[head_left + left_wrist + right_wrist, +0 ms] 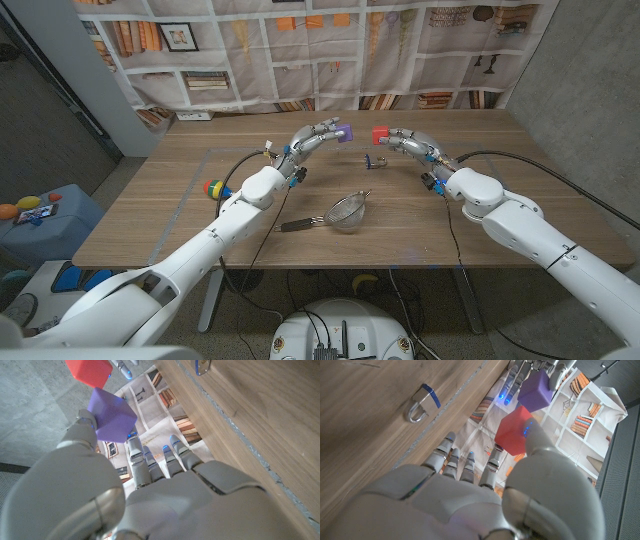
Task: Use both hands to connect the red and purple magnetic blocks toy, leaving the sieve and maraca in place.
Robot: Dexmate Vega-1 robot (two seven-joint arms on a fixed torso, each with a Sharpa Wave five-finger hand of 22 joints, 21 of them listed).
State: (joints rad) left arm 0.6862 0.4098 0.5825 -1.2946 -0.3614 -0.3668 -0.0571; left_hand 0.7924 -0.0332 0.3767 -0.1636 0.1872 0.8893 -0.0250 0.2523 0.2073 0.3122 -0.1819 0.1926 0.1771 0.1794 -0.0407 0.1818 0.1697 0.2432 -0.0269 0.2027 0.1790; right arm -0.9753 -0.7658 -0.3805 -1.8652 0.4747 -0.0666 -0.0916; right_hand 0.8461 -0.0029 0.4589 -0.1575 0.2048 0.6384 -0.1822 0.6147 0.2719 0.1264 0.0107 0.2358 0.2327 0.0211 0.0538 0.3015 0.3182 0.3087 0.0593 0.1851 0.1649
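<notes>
Above the far middle of the table, my left hand (316, 137) pinches the purple block (345, 131) at its fingertips. Facing it, my right hand (404, 141) holds the red block (380, 134) the same way. A narrow gap separates the two blocks in the head view. In the left wrist view the purple block (112, 415) sits on my left hand (150, 495) with the red block (89, 371) close beyond it. Seen from the right wrist, the red block (516, 430) is held by my right hand (465, 500), and the purple block (536, 390) hangs just past it.
A metal sieve (345, 212) lies mid-table under the raised arms. The colourful maraca (213, 187) lies at the left beside my left forearm. A small metal padlock with a blue part (372, 162) sits below the blocks. The wooden table (500, 230) stands before a bookshelf-print curtain.
</notes>
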